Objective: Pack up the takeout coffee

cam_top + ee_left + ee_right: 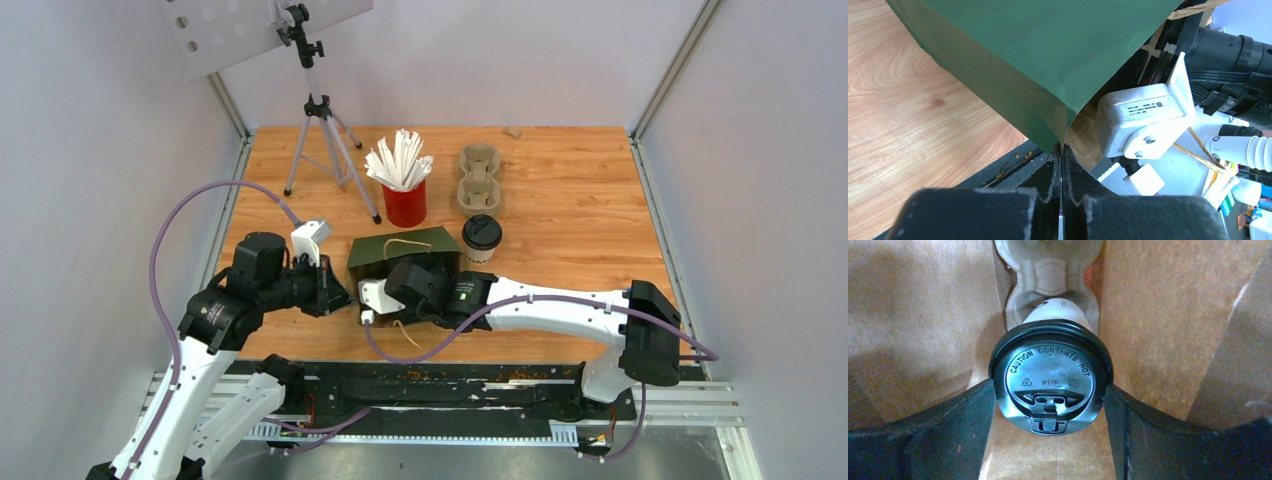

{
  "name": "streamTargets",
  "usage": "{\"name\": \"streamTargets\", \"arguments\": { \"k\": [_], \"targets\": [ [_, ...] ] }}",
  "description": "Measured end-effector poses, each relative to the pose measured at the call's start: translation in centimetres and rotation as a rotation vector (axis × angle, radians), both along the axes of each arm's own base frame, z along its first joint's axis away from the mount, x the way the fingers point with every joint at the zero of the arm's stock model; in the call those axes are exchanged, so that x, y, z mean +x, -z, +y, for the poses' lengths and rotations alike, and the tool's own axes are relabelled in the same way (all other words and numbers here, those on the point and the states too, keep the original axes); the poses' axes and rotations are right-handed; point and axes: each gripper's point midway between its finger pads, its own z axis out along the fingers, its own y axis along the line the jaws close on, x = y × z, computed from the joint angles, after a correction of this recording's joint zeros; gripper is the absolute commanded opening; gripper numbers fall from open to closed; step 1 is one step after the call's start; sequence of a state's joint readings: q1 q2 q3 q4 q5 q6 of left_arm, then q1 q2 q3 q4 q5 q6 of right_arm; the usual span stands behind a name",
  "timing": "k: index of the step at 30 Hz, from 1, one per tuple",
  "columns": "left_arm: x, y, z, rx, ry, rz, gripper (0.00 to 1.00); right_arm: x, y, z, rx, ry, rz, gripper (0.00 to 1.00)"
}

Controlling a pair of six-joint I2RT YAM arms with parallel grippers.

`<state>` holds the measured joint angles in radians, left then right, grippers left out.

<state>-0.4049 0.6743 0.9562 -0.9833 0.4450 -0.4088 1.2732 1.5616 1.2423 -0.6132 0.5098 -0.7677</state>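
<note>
**Twin arms: outer finish and fittings**
The left arm (175,400) and right arm (555,305) have white link shells with black joint housings (650,335). A purple cable (158,262) runs in a loose loop along the outside of each arm. A white camera housing (1143,117) with a small printed label (1144,106) and a silver screw (1149,140) is fitted at the wrist. The left end effector (1062,147) and right end effector (1049,386) have matte black fingers (923,435) with rough edges.

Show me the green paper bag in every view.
Top external: green paper bag, table centre, right arm in its mouth.
Left wrist: upper middle; left fingers pinch its edge.
Right wrist: its brown inside, around the coffee cup.
Shared landmark: right arm's white camera, top and left views.
</note>
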Motion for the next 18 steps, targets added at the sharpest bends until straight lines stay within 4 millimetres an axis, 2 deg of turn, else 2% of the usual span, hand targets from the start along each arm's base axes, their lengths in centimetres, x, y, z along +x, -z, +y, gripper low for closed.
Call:
{"name": "streamTargets", "arguments": {
  "k": [18],
  "targets": [
    [-0.09, -0.03, -0.15, -0.006, 0.009, 0.004, 0.00, 0.27, 0.96, 0.45, -0.009, -0.007, -0.010, 0.70]
  ]
}}
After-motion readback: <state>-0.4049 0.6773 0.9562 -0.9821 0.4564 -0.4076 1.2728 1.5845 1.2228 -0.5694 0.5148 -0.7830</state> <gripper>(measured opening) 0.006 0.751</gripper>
